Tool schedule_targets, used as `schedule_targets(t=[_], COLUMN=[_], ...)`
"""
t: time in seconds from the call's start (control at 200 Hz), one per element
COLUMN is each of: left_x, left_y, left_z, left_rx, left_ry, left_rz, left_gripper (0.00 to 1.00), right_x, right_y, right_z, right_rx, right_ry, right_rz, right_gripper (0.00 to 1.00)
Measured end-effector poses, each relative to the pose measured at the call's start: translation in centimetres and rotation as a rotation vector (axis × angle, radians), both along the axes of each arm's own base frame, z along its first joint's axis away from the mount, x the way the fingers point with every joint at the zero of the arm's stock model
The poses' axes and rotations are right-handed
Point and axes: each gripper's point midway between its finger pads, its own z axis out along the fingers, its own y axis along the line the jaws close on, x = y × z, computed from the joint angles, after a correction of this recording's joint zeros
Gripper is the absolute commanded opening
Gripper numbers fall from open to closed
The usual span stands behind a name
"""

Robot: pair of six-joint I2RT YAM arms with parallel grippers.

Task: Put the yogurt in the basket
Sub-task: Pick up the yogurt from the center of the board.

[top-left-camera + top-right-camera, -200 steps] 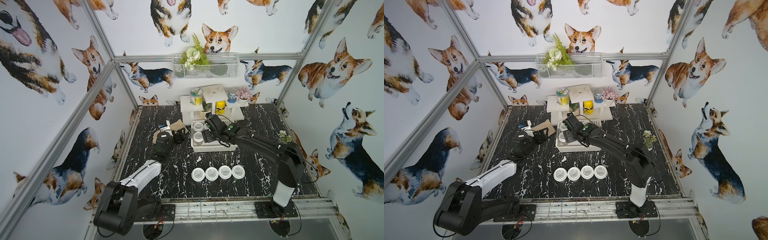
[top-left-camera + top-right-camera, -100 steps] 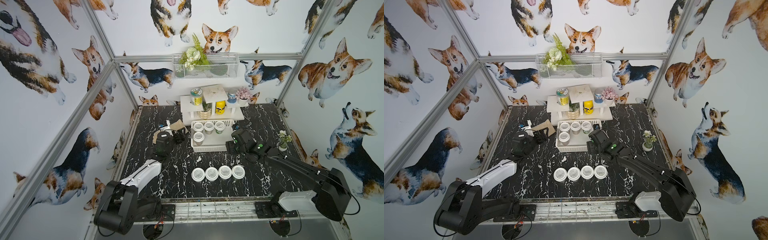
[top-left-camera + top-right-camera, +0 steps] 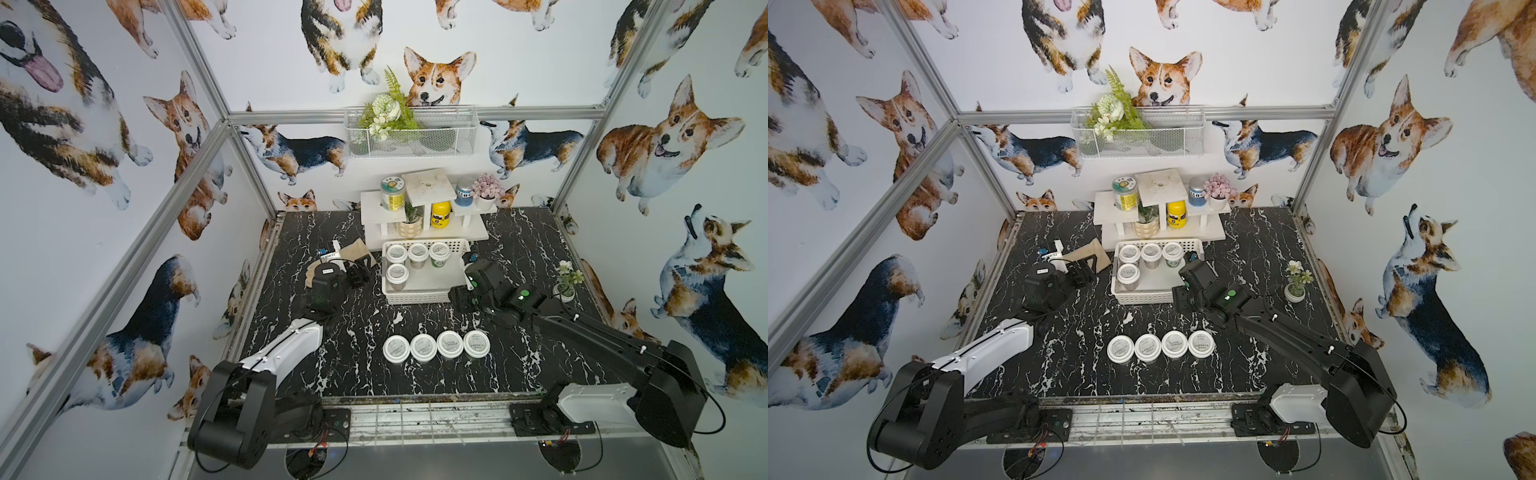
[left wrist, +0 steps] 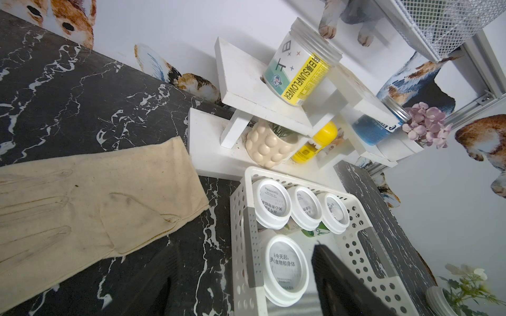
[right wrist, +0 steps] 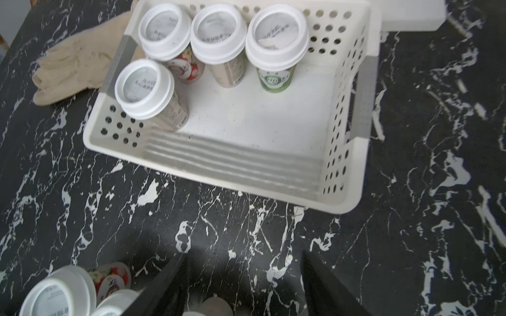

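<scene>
Presently: right claw point(image 5: 243, 255) is empty, fingers parted with bare marble between them. It hangs low just off the basket's point(image 3: 415, 296) near corner on the right arm's side. Left claw point(image 3: 358, 272) is also empty and parted, just beside the basket's wall on the left arm's side, where a beige glove point(image 5: 74, 63) lies.

Yogurt count: four jars upright inside the basket, three point(image 3: 417, 251) along its far wall and one point(image 3: 397, 273) in front of the end jar nearest the left claw. Four more point(image 3: 436, 346) stand in a row on the marble in front of the basket's near wall, lids touching. Judged half done.

Risks from here:
- Row jars are packed lid to lid. A finger coming down between two could tip or shove the neighbour.
- Lids are wide, so a gap set too narrow would land on the lid rather than span it.
- The basket looks light, and the right claw is close enough to nudge it.
- Jars are tall under broad lids. A careless set-down could topple those already standing.
</scene>
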Motion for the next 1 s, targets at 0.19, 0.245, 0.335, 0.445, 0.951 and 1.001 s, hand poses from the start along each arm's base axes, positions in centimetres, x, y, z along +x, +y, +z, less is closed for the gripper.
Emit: schedule_targets(t=[0.19,0.245,0.335,0.445,0.951,1.001], left_x=[0.0,0.0,0.0,0.0,0.0,-0.1], left_y=[0.0,0.0,0.0,0.0,0.0,0.0], left_z=[0.0,0.0,0.0,0.0,0.1,0.2], left_rx=[0.0,0.0,0.0,0.0,-0.001,-0.001], left_ry=[0.0,0.0,0.0,0.0,-0.002,-0.004], left_rz=[-0.002,-0.002,-0.002,-0.002,-0.003,-0.003], left_gripper=[0.81,0.81,0.81,0.81,0.81,0.81], right_x=[-3.5,-4.5,-5.3,-6.1,-8.5,-8.8], right_y=[1.7,2.2,2.2,2.0,-3.2,-3.6], right_z=[-1.0,-1.1,-0.9,-0.9,-1.5,-1.9], right_rx=[-0.017,-0.013,-0.018,-0.017,-0.071,-0.073], right_ry=[0.074,0.096,0.111,0.129,0.168,0.18], right_rz=[0.099,0.128,0.144,0.149,-0.028,-0.044], right_gripper=[0.71,0.74,0.76,0.76,0.81,0.81])
